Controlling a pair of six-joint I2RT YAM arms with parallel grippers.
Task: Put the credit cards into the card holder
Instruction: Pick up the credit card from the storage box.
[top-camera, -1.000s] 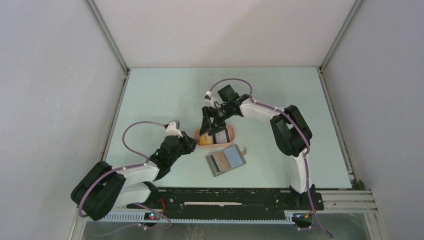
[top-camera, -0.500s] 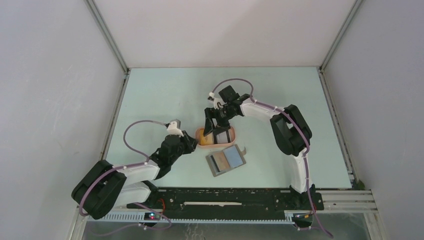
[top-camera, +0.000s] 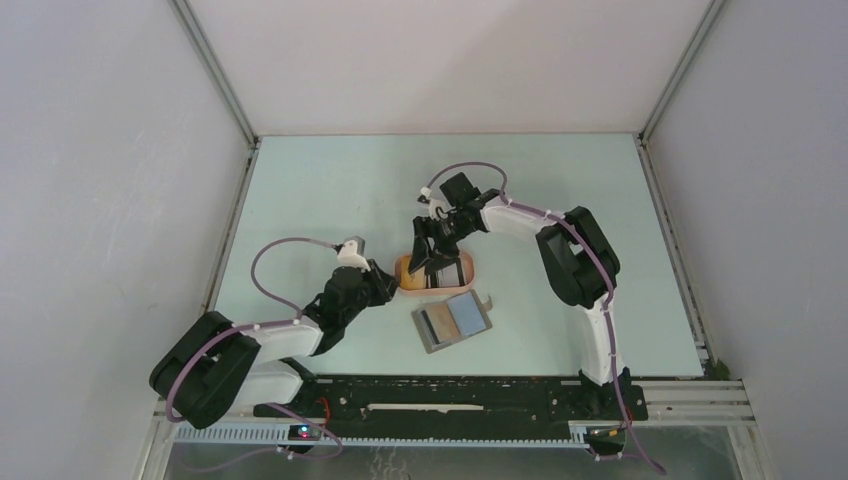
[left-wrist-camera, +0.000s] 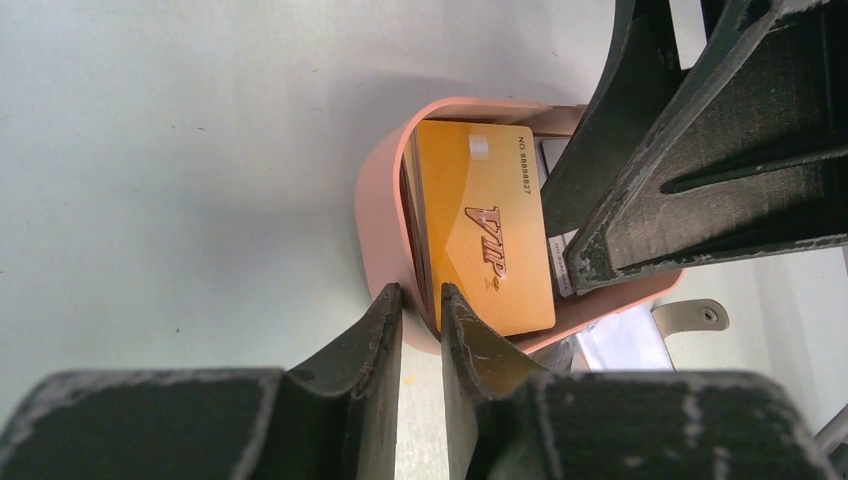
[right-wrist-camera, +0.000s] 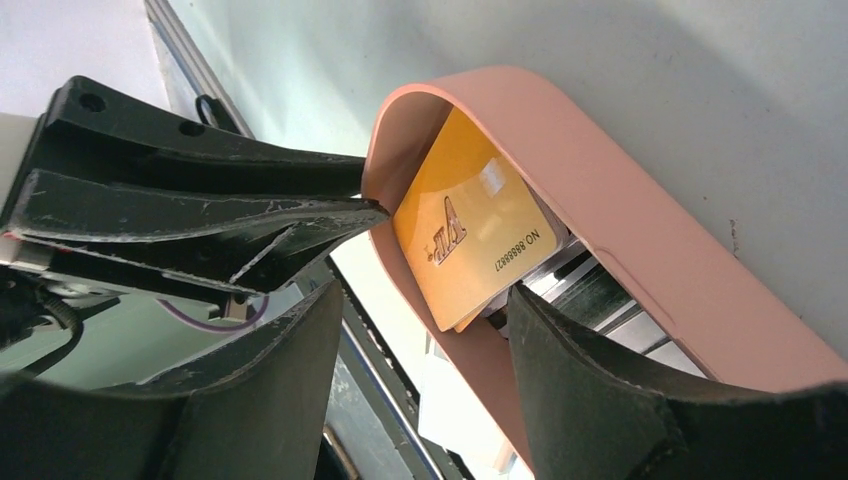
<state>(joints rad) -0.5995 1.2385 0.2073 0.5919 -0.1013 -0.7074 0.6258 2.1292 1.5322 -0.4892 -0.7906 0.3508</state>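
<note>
A yellow-orange credit card (left-wrist-camera: 485, 230) lies in the peach-orange tray (left-wrist-camera: 375, 200), with dark silver-striped cards (right-wrist-camera: 600, 290) beside and partly under it. The tray (top-camera: 462, 268) shows mid-table in the top view. My left gripper (left-wrist-camera: 420, 305) is shut on the tray's near-left rim. My right gripper (right-wrist-camera: 425, 293) is open, its fingers (left-wrist-camera: 700, 130) straddling the cards inside the tray, one fingertip (right-wrist-camera: 520, 300) at the yellow card's edge. The grey card holder (top-camera: 453, 320) lies open just in front of the tray, its tab (left-wrist-camera: 690, 317) showing.
The arms' bases and a black rail (top-camera: 440, 395) run along the near edge. Metal frame posts (top-camera: 215, 80) and white walls bound the pale green table (top-camera: 340, 190).
My right gripper has shifted slightly over the tray and settled lower among the cards. My left gripper stays clamped on the tray rim. The card holder has not moved.
</note>
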